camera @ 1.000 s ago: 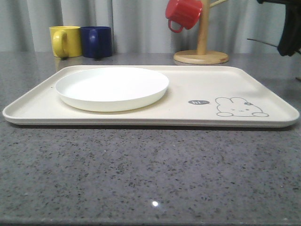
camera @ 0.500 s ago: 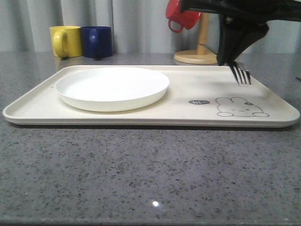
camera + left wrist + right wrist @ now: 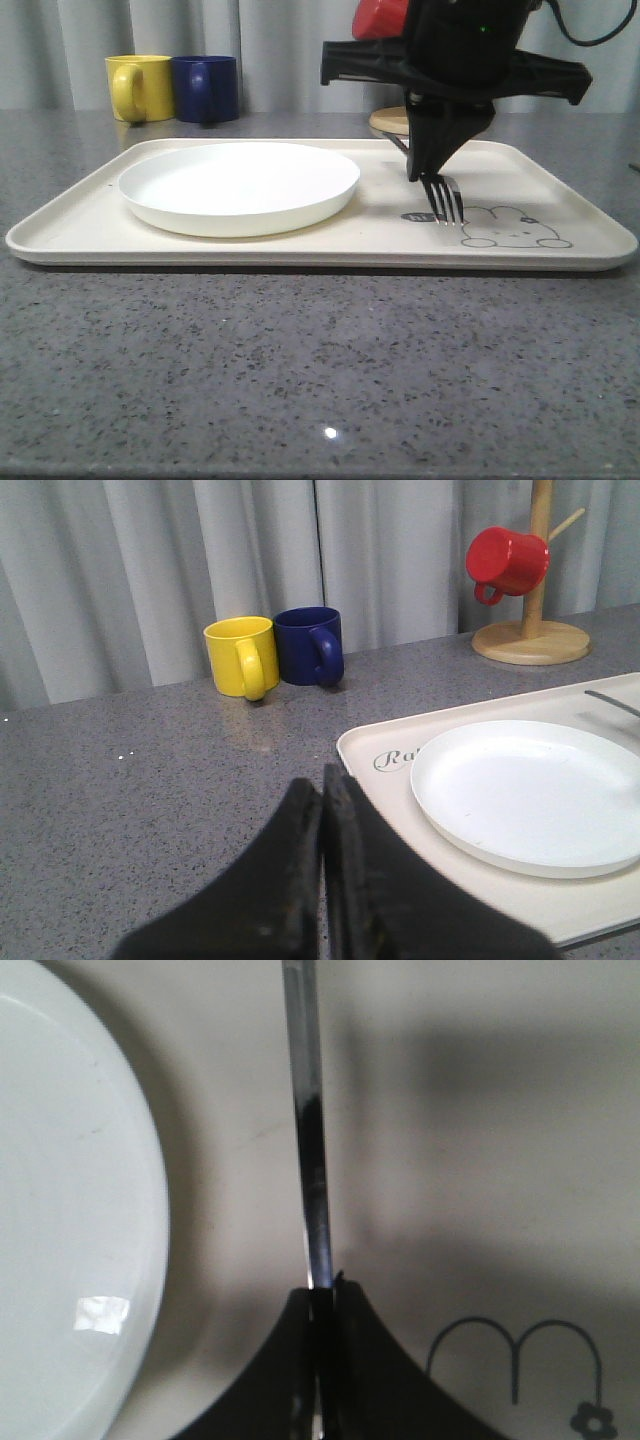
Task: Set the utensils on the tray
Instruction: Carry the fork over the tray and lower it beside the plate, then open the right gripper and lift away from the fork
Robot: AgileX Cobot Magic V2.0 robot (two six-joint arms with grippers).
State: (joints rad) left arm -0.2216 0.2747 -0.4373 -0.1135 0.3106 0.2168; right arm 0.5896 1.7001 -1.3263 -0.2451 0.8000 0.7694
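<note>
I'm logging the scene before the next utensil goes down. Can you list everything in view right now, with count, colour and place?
Tray: one, cream, rabbit drawing, on the grey table.
Plate: one, white, on the tray's left half.
Fork: one, silver, tines down over the tray, beside the plate and next to the rabbit drawing.
Mugs: yellow and blue, side by side at the table's far left; red, hanging on the stand.
Mug stand: one, wooden, behind the tray.
Curtain: grey, at the back.
Right gripper: shut on the fork's handle.
Left gripper: shut, empty, over the table left of the tray.
</note>
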